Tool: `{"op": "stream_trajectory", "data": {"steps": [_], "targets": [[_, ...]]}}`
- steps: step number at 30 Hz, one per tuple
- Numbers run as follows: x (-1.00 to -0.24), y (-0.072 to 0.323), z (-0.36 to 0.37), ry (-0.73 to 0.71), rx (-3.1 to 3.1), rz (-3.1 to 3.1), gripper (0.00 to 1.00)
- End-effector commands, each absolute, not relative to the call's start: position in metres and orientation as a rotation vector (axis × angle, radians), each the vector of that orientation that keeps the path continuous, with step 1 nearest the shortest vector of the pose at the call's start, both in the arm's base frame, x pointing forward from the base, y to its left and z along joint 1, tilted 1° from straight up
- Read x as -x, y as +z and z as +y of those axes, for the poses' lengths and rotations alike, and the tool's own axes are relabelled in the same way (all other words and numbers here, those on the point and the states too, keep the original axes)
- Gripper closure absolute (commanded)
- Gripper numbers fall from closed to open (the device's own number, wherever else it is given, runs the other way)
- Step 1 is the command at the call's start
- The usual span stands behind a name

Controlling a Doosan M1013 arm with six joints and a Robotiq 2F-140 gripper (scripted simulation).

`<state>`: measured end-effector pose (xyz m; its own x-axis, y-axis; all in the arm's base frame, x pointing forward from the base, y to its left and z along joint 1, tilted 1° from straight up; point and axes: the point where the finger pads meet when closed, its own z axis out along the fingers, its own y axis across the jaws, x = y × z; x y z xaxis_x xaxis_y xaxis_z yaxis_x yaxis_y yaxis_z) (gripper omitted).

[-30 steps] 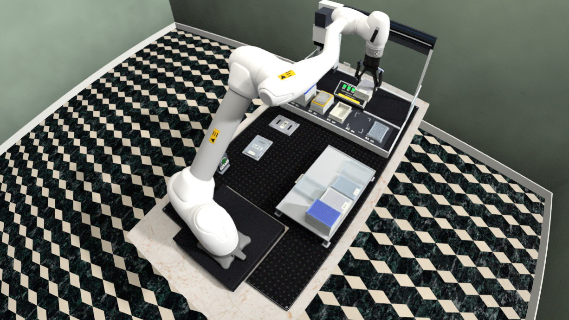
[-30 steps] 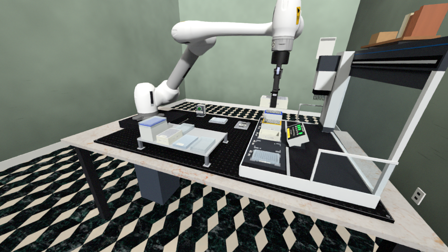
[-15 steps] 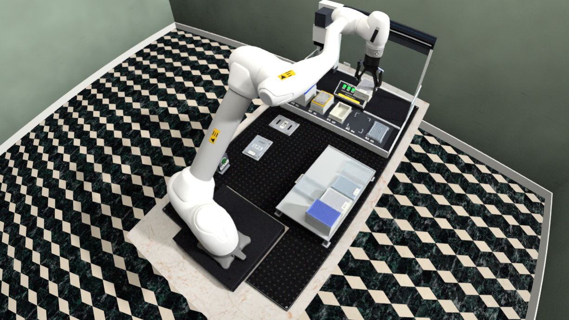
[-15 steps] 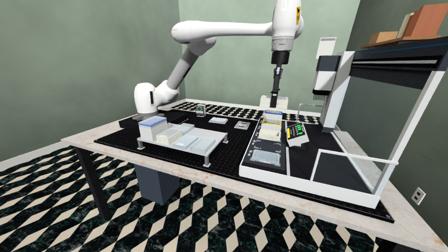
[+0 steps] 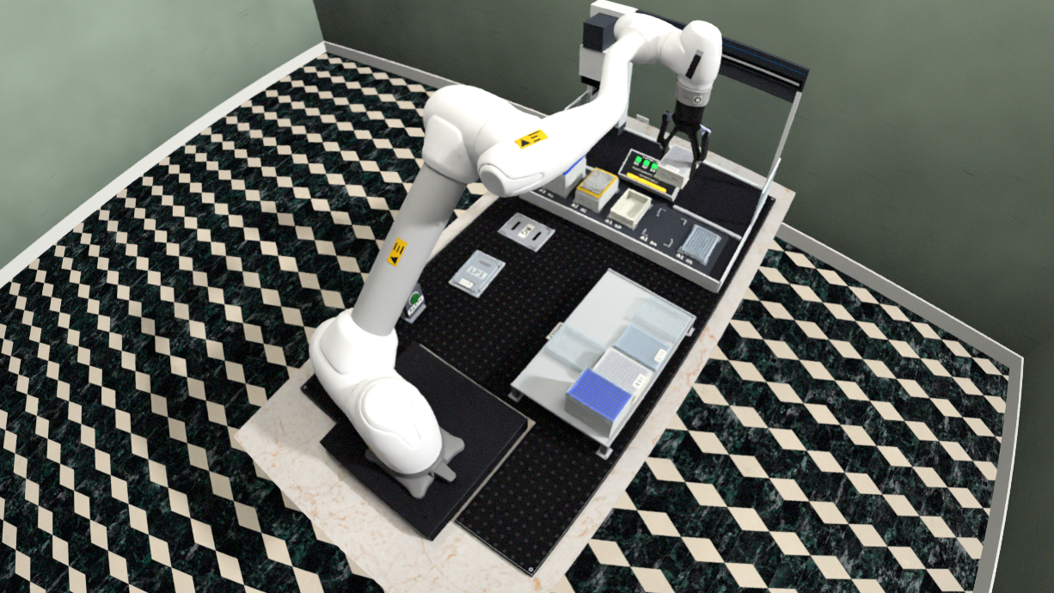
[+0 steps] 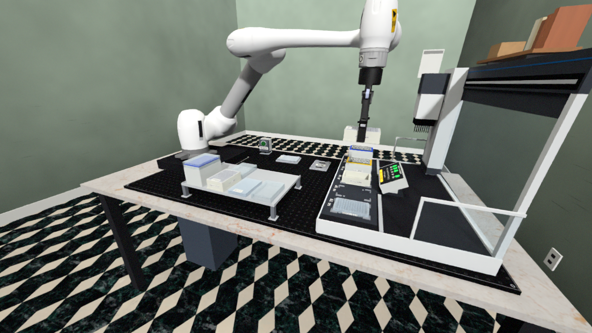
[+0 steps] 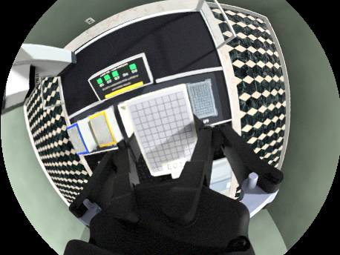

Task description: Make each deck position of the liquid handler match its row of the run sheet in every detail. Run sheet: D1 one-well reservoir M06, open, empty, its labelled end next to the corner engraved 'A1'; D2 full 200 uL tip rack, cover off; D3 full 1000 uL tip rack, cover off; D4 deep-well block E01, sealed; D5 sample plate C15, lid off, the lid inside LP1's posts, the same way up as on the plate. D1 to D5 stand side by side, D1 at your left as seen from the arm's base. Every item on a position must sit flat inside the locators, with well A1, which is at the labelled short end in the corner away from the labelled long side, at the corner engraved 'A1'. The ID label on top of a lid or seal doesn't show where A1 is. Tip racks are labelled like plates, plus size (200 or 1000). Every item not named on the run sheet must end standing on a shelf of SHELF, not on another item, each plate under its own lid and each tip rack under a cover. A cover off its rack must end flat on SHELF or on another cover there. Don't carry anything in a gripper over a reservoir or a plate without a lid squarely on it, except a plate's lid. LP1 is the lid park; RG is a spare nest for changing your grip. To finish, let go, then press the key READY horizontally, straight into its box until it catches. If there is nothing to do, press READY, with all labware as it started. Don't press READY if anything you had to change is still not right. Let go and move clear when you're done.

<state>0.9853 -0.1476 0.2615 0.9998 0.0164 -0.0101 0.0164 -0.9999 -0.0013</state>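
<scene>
My gripper [image 5: 682,144] is shut on a white deep-well block [image 5: 674,169] with a gridded seal on top. It holds the block by its long sides, high above the deck, near the status panel [image 5: 648,170]. In the wrist view the block [image 7: 163,127] fills the middle between the fingers; its end label can be partly read. On the deck row I see a blue-rimmed tip rack [image 6: 360,149], a yellow-rimmed tip rack [image 5: 596,187], an open white reservoir [image 5: 628,207], an empty nest [image 5: 667,224] and an uncovered sample plate [image 5: 699,242].
A flat lid lies in the lid park [image 5: 477,273]; the spare nest [image 5: 521,229] stands beyond it. The READY key [image 5: 414,302] is beside the arm's base. SHELF [image 5: 607,345] carries a blue-covered rack [image 5: 598,394] and several flat items. The handler's gantry [image 6: 430,107] stands to the right.
</scene>
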Motion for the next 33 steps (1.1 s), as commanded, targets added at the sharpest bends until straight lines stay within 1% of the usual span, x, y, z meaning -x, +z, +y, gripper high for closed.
{"op": "stream_trajectory", "data": {"steps": [1,18,33], "targets": [[-0.985,0.263,-0.148,0.013,3.140,-0.026,0.90],[-0.985,0.263,-0.148,0.013,3.140,-0.026,0.90],[-0.985,0.238,-0.148,0.013,3.140,-0.026,0.90]]}}
